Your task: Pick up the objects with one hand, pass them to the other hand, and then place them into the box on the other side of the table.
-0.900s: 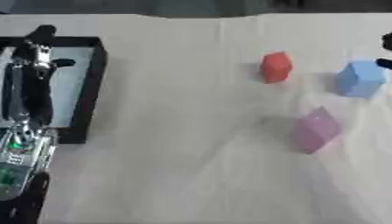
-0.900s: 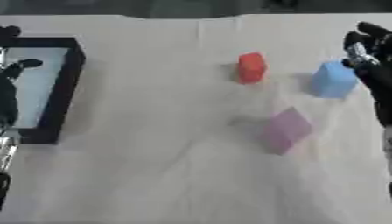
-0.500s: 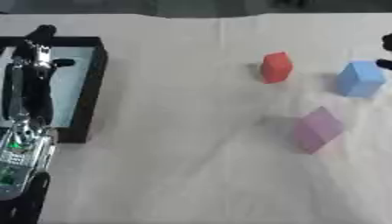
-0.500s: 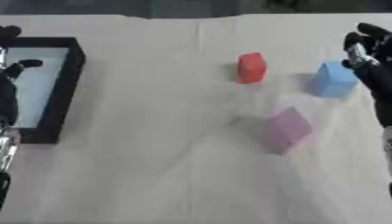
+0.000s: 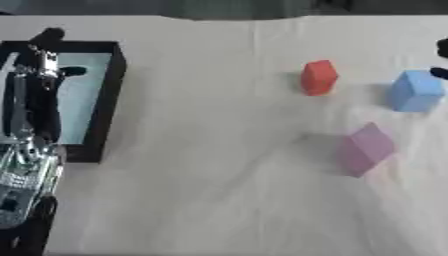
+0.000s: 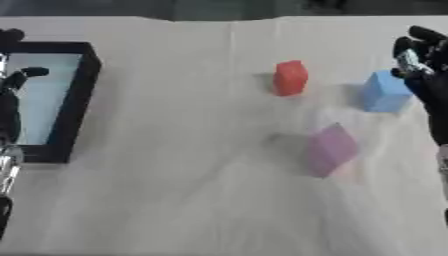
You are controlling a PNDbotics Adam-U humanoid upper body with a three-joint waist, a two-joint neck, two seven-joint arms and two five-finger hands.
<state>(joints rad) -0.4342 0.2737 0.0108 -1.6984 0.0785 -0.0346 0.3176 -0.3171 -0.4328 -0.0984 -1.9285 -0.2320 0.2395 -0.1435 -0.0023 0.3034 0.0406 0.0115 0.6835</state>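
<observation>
Only fingertips in left eye view: right hand (image 6: 426, 65), fingers relaxed, beside blue block (image 6: 385, 91).

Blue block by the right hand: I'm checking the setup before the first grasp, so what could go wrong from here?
The right hand hovers open just beside the blue block, so a sideways approach might nudge it toward the red block. The left hand hangs over the box; it may catch the wall when leaving for the handover.

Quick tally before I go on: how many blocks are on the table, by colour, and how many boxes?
Red block: 1
Blue block: 1
Pink block: 1
Black box: 1
Total: 3 blocks and 1 box, 4 things.
</observation>
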